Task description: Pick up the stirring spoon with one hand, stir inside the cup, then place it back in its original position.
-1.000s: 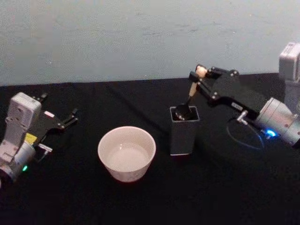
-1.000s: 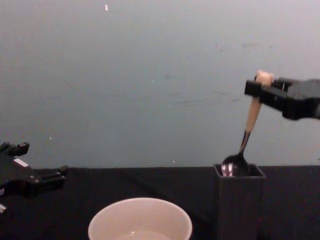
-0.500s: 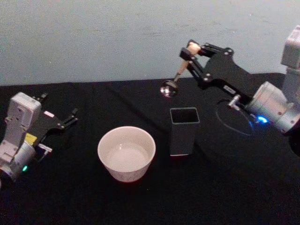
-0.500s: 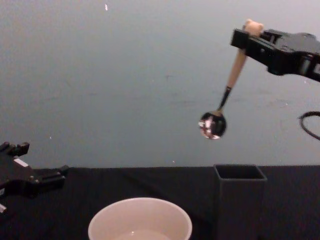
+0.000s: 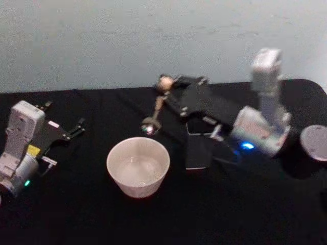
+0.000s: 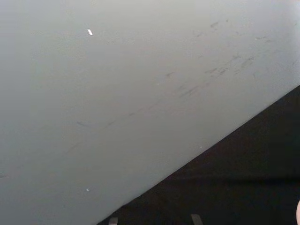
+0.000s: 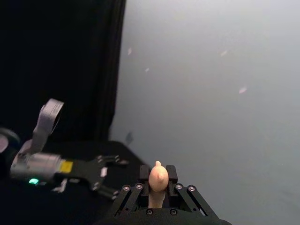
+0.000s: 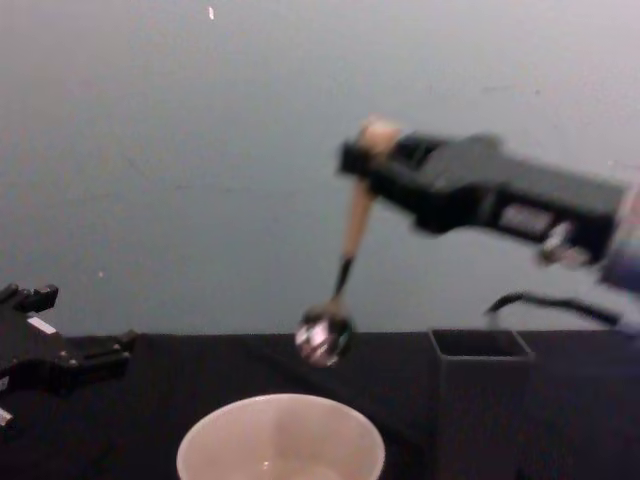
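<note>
We have the right claw (image 5: 167,90) clamped on the top of the stirring spoon (image 5: 156,106), just under its bear head. The handle hangs down at a slight tilt, and the shiny bowl is in the air above the far rim of the cup (image 5: 137,186), not yet inside it. The dark grey holder (image 5: 198,153) stands empty just beside the cup on the robot's right, with the right arm passing over it. The left claw (image 5: 76,128) is parked above the worktop (image 5: 102,219) at the far left, its 2 fingers spread apart.

We judge that the risk lies in the descent. If the spoon's bowl comes down short of the opening it could strike the rim and shove or tip the cup. With the grip only at the very top, a knock could also swing or twist the spoon in the claw. That would make it harder to drop the spoon back into the narrow holder. A low forearm could clip the holder too.
</note>
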Motion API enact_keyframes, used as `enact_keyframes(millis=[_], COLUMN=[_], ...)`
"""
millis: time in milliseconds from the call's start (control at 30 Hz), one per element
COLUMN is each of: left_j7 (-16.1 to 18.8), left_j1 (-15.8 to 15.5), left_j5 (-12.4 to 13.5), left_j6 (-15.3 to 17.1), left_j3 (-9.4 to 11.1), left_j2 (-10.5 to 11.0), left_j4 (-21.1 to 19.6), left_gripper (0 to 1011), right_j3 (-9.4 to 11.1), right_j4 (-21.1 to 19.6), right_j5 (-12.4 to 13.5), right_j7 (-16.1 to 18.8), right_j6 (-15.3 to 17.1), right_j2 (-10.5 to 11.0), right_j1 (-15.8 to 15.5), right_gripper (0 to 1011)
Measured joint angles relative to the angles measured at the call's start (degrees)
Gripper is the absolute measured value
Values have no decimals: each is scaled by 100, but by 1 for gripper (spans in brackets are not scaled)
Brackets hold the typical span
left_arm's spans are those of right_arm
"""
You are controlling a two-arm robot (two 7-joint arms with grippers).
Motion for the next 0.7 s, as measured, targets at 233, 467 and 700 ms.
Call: enact_keyframes(millis=[233,467,700], left_j7=[0,0,0], left_j1=[0,0,0], left_j5=[0,0,0], left_j6=[0,0,0], left_j3=[0,0,0], left_j2=[0,0,0], left_j4=[0,0,0], left_gripper=[1001,1001,1001], right_j3=[-377,-518,-599], right_j4=[414,616,825], right_j5=[-279,-421,-560], right_j7=[-9,-1,-22], right_j6=[-46,-73,-68], right_j2=[-308,-403,-480], right_j1=[120,144,175], right_gripper=[214,214,213])
